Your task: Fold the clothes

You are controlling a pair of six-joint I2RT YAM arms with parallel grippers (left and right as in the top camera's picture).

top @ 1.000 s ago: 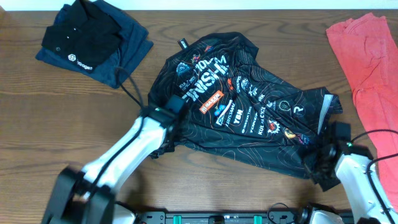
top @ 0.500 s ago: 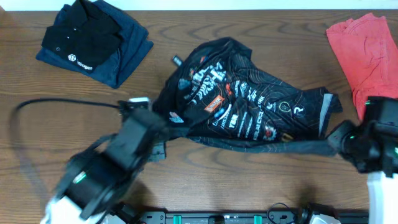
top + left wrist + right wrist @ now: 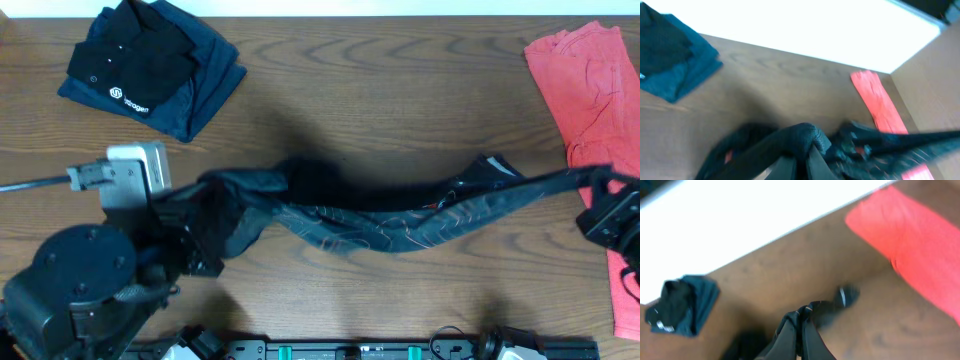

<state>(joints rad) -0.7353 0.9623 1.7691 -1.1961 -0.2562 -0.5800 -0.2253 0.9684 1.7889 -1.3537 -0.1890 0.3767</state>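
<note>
The jersey [image 3: 380,222] is black with thin orange-white contour lines. The polo [image 3: 130,55] is black with a white logo, the cloth [image 3: 205,75] navy, the garment [image 3: 590,80] coral-red, the table [image 3: 400,90] brown wood-grain.

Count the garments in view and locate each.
4: the jersey held stretched between the left gripper and right gripper; a black polo far left, atop a dark blue garment; a red garment at the right edge. The blue pile may hide more.

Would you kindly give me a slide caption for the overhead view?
Left gripper and right gripper hold the jersey stretched out between them over the table.
</note>
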